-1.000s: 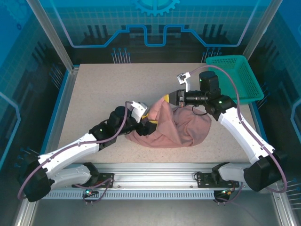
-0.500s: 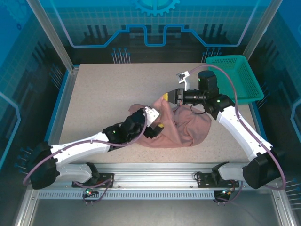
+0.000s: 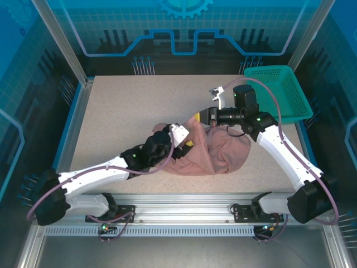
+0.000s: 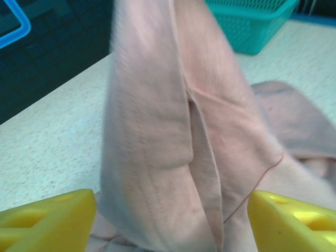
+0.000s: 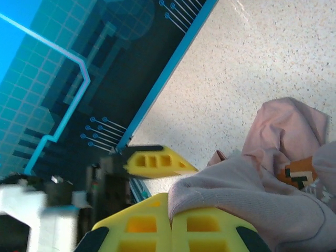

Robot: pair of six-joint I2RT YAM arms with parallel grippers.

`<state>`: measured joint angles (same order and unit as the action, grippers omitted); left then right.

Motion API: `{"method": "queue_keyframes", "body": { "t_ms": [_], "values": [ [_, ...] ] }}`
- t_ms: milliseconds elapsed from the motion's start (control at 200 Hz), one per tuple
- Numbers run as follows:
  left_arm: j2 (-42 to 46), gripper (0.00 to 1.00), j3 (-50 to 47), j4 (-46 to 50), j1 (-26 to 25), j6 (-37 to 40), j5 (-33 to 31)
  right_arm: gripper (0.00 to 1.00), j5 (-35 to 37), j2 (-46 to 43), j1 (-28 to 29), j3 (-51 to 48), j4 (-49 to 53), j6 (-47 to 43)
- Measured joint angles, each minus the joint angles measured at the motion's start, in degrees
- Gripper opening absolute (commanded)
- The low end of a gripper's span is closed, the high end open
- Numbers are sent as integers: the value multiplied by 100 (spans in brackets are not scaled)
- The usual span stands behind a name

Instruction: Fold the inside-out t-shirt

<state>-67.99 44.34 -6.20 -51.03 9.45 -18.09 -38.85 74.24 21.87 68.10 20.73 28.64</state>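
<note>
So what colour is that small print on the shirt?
The print is orange with dark marks; the right wrist view shows it best.

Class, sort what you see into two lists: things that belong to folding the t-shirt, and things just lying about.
Belongs to the job: t-shirt; right gripper, shut on it; left gripper, open around a hanging fold.
Lying about: teal basket, at the table's far right corner.

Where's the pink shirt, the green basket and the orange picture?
pink shirt (image 3: 223,151): top view, middle of the cloth.
green basket (image 3: 284,89): top view, bare mesh floor.
orange picture (image 5: 298,173): right wrist view, print's middle.
</note>
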Motion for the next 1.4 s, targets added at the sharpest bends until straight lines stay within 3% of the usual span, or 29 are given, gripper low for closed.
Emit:
{"method": "queue_keyframes", "body": {
  "t_ms": [230,405,550,930,1170,1401],
  "values": [
    [356,74,-66,39,603,-501,907,0,39,0,0,66,188,-195],
    [-105,81,131,345,732,-671,1274,0,52,0,0,70,199,-219],
    [-385,81,240,452,732,-772,1451,0,52,0,0,70,199,-238],
    [-756,41,476,507,748,-787,1078,0,66,0,0,101,328,-334],
    [-581,32,457,442,826,-809,1139,0,96,7,0,181,437,-446],
    [-278,36,431,417,977,-855,1388,0,98,15,0,184,496,-494]
  ]
}}
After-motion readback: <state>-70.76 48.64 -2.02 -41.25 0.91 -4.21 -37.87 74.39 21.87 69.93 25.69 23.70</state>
